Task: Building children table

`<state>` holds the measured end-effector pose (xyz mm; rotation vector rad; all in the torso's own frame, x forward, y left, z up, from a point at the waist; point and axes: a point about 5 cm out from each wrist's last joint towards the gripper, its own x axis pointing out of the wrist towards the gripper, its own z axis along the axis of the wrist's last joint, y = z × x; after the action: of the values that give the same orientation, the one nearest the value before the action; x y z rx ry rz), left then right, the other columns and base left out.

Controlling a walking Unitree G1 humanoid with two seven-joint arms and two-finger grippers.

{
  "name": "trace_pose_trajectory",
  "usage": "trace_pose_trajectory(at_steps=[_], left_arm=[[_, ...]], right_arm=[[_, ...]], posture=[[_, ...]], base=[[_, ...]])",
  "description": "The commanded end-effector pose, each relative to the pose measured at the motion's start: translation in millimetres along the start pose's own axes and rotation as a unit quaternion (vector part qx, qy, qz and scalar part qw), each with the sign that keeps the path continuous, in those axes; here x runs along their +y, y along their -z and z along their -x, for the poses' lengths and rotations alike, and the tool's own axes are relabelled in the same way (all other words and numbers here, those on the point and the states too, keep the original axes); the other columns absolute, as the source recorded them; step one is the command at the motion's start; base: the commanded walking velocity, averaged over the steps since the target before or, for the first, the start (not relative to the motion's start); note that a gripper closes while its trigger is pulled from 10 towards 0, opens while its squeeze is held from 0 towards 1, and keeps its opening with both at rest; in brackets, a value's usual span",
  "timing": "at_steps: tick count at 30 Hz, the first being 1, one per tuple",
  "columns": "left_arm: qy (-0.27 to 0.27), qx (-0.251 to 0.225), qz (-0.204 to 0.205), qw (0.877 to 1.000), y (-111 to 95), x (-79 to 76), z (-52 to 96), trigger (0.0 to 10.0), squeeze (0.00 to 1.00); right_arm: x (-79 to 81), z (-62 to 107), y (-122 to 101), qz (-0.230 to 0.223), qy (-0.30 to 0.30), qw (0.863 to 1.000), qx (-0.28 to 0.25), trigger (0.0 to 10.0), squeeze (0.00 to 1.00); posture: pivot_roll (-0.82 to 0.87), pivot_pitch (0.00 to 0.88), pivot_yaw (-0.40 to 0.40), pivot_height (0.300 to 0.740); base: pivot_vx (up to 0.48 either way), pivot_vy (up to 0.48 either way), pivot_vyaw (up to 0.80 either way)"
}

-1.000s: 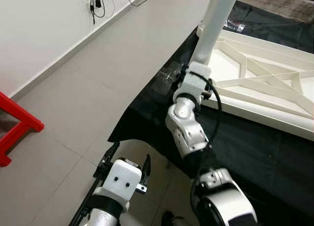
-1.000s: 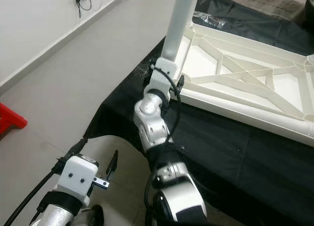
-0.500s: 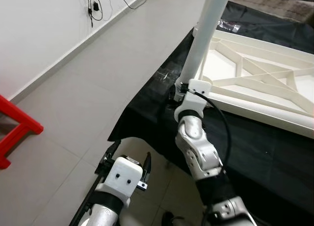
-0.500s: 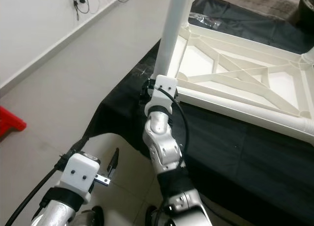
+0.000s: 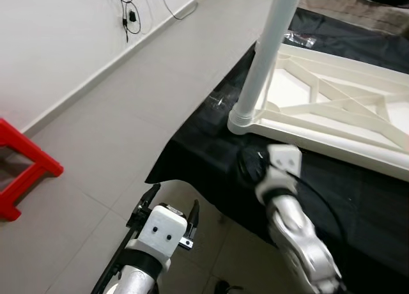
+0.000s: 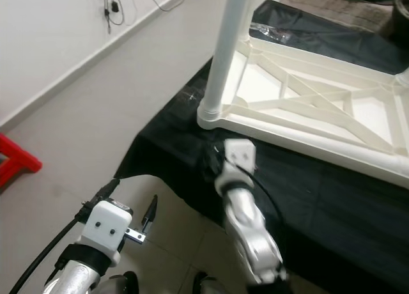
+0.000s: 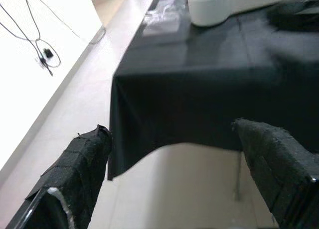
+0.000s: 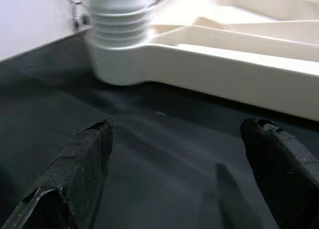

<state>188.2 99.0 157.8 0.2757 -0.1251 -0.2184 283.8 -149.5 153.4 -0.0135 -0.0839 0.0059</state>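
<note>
An upturned white children's table top (image 5: 332, 102), ribbed underside up, lies on a black cloth (image 5: 358, 198) spread over a table, reaching from the middle toward two o'clock in the head views. At its near-left corner a white table leg (image 5: 265, 57) stands upright in its round socket and rises toward twelve o'clock. A clear plastic bag (image 5: 300, 39) rests on the cloth behind the leg, and another crumpled clear piece (image 5: 217, 101) sits at the cloth's left edge, at about nine o'clock from the leg's base.

The right tool (image 8: 174, 154) hangs low over the cloth just in front of the socket, at six o'clock from the leg, its fingers spread wide with nothing between them; nothing stands between it and the leg. The silver right arm appears blurred.

The left tool (image 7: 184, 164) hangs at seven o'clock over the grey floor tiles (image 5: 128, 115), facing the cloth's near edge, fingers spread and holding nothing.

A red stool (image 5: 19, 166) stands at nine o'clock, and black cables (image 5: 131, 13) hang down the white wall at eleven o'clock.
</note>
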Motion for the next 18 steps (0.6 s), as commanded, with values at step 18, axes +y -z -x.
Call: trace_pose_trajectory(at_steps=[18], left_arm=[[-0.01,0.053,0.058,0.997,27,6.8,-8.7,10.0,0.0]], right_arm=[[14.7,37.0,8,-0.005,-0.037,0.999,0.003,10.0,0.0]], posture=[[0.08,0.166,-0.033,0.74]], base=[[0.0,0.0,-0.7]])
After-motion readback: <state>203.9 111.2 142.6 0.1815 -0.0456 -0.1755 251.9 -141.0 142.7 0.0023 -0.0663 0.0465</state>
